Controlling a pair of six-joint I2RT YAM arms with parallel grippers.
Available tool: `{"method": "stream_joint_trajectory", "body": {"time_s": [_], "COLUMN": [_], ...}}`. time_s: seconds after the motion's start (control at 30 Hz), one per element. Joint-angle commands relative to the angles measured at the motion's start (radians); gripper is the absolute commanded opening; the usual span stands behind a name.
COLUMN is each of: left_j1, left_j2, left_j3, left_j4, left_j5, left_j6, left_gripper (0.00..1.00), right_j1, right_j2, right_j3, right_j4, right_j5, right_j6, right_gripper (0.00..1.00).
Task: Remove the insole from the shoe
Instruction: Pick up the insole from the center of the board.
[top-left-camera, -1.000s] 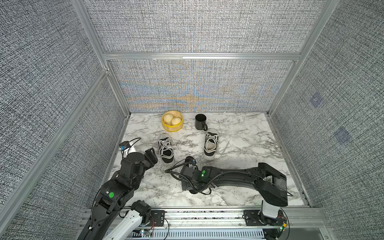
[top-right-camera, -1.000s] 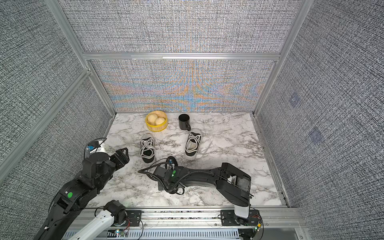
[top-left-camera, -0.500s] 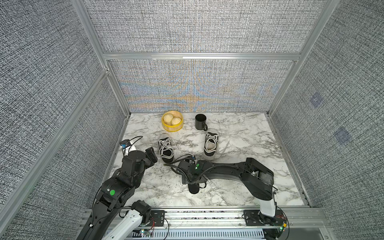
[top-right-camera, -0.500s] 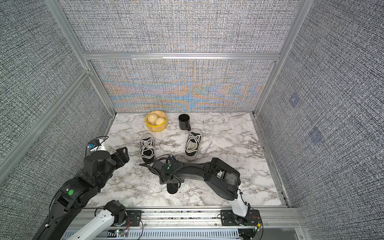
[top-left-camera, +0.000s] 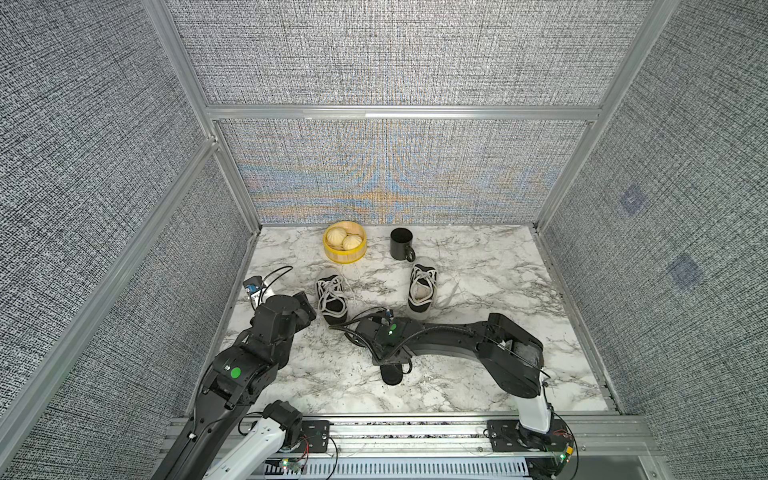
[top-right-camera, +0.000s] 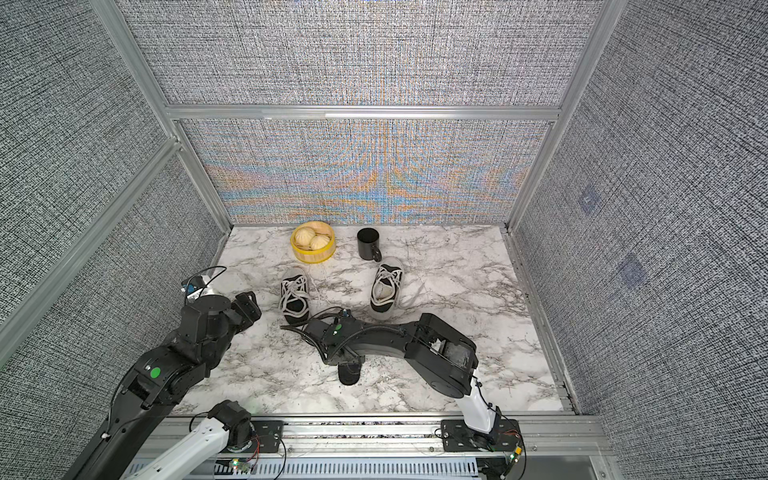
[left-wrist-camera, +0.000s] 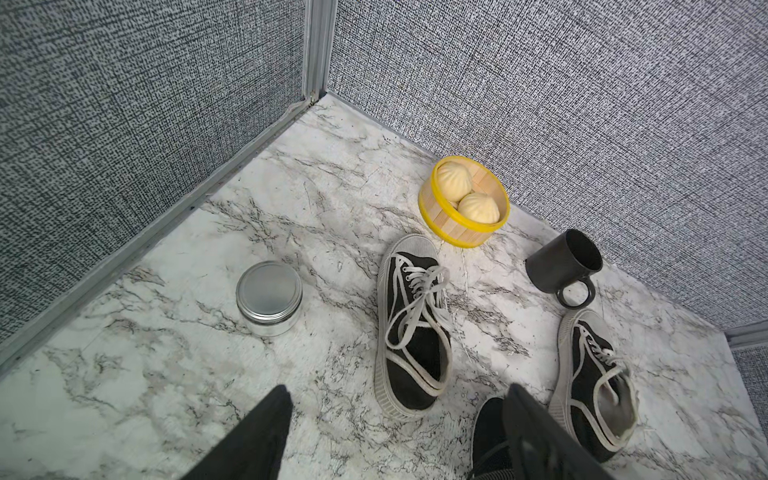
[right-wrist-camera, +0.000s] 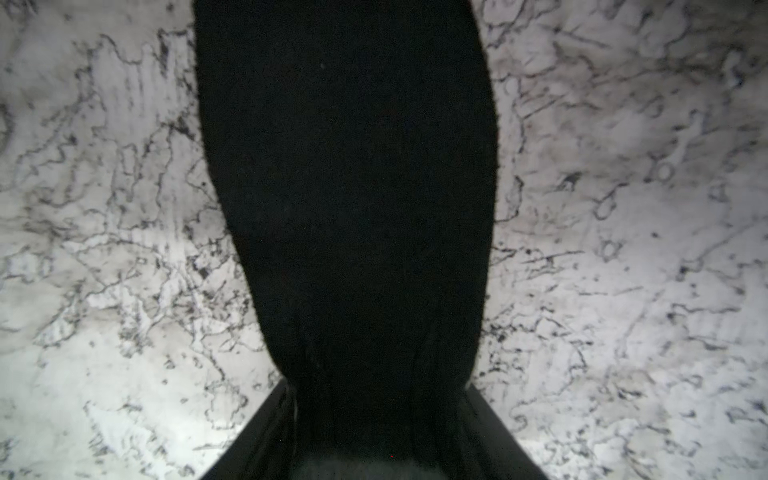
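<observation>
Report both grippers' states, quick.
Left gripper: open, empty.
Right gripper: astride the black insole; whether it grips cannot be told.

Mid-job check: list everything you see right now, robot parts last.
table: one, white-grey marble, inside walled enclosure.
steamer basket: one, yellow-rimmed wood, back of table.
buns: two, cream, inside steamer basket.
mug: one, black, right of steamer basket.
sneakers: two, black with white laces, mid-table, apart.
tin: one, silver, near left wall.
insole: one, black, on table near front.
left gripper: one, black, open, near sneakers.
right gripper: one, black, over insole's middle; grip unclear.
</observation>
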Motion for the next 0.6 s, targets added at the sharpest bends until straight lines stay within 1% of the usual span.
{"method": "stream_joint_trajectory", "body": {"time_s": [0.0,0.17,0.3,0.37,0.47,0.57], "left_j1": [0.001,0.002,0.001,0.002,0.001,0.0], "left_j2": [0.02,0.051,0.076,0.088,0.107,0.135], "left_j3": [-0.001,0.0,-0.002,-0.002,0.0,-0.003], "left_j4": [0.053,0.084,0.106,0.11,0.122,0.141], "left_j5": [-0.011,-0.005,0.005,0.009,0.021,0.037], "left_j6": [0.01,0.024,0.034,0.033,0.031,0.034], "left_gripper": [0.81,0.81,0.81,0.81,0.81,0.81], "right_j1": [-0.011,-0.001,0.032,0.046,0.052,0.022], "right_j2": [0.011,-0.053,-0.175,-0.255,-0.413,-0.567], "right_j3": [-0.026,-0.038,-0.087,-0.154,-0.306,-0.457], "right_j4": [-0.04,-0.049,-0.087,-0.121,-0.143,-0.157], "right_j5": [0.016,0.049,0.093,0.108,0.104,0.098], "right_j6": [0.006,-0.012,-0.023,-0.003,0.031,0.021], "right_gripper": [0.53,0.52,0.52,0.52,0.51,0.51]}}
